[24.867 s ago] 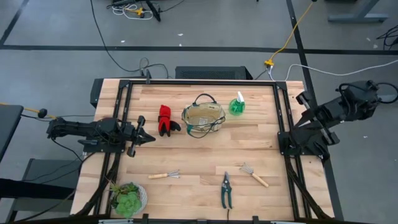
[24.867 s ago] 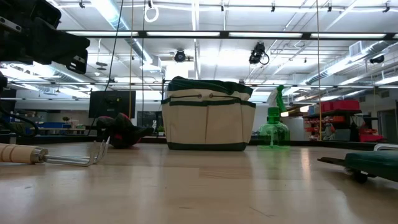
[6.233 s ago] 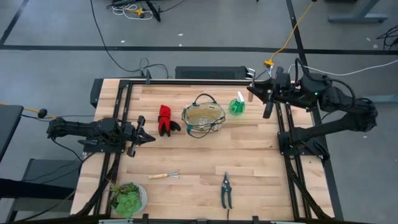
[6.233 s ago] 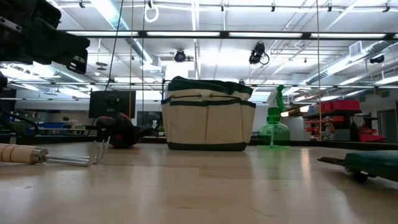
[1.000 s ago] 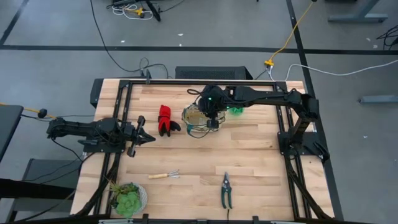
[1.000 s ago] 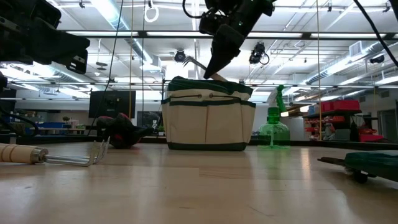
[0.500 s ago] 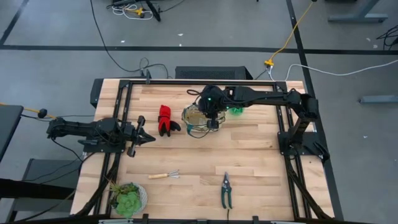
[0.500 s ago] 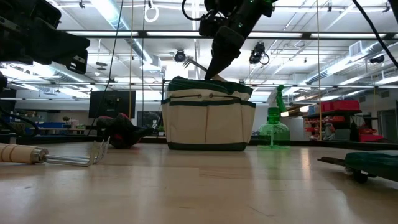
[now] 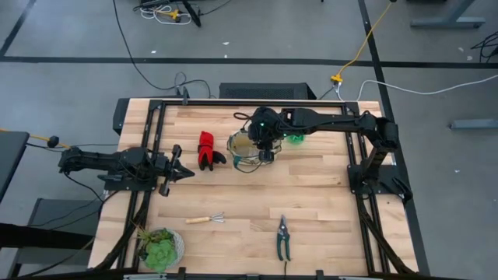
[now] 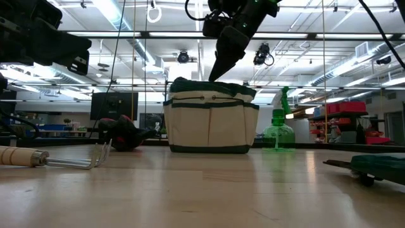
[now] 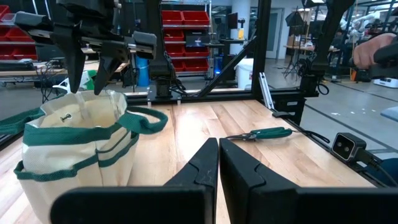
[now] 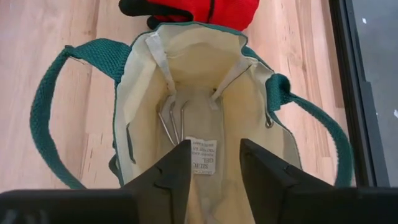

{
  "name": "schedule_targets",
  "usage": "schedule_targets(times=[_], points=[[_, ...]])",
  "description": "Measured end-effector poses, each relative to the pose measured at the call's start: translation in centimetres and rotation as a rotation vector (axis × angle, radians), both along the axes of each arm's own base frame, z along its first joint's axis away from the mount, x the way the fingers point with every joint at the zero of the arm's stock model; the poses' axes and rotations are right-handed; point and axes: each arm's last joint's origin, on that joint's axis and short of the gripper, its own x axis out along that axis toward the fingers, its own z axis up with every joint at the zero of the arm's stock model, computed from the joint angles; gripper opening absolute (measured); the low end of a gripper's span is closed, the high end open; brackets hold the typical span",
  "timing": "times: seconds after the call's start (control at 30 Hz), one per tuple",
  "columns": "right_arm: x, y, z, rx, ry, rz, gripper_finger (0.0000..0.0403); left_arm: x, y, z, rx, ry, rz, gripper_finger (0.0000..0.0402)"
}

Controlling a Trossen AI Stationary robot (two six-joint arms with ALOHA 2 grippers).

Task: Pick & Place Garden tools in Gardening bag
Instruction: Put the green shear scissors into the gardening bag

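Observation:
The tan gardening bag point(image 9: 250, 152) with green trim stands upright at the table's far middle. My right gripper point(image 12: 214, 163) hangs open just above the bag's mouth point(image 10: 211, 83), slanting down, with nothing between its fingers. Inside the bag lie the metal prongs of a tool point(image 12: 169, 122). The red-and-black gloves point(image 9: 208, 149) lie left of the bag. The green spray bottle point(image 10: 278, 126) stands on its right. A wooden-handled mini rake point(image 9: 206, 219) and the green-handled shears point(image 9: 282, 237) lie nearer the front. My left gripper point(image 9: 184, 173) waits shut at the table's left.
A succulent in a pale pot point(image 9: 159, 247) stands at the near left corner. A black frame point(image 9: 354, 148) borders the table on the left, right and far sides. Bare wood lies between the bag and the tools in front.
My right gripper has moved to above the bag and let go. The wooden-handled tool that stuck out above the bag's rim under its fingers has dropped into the bag and no longer shows in the low view.

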Motion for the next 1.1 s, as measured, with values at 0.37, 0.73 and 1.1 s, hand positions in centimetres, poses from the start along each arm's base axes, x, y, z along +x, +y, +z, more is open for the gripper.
schedule_targets(times=[0.37,0.73,1.1], points=[[0.0,0.0,0.0,0.001,0.000,0.000,0.0167,0.0,0.0,0.0,0.000,0.000,0.000,0.0021],[-0.1,0.5,0.0,0.014,0.012,-0.002,0.0169,0.0,0.0,0.0,0.000,0.000,0.000,0.0021],[-1.7,1.1,2.0,0.010,0.002,0.005,0.0169,0.0,0.0,0.0,0.000,0.000,0.000,0.0021]])
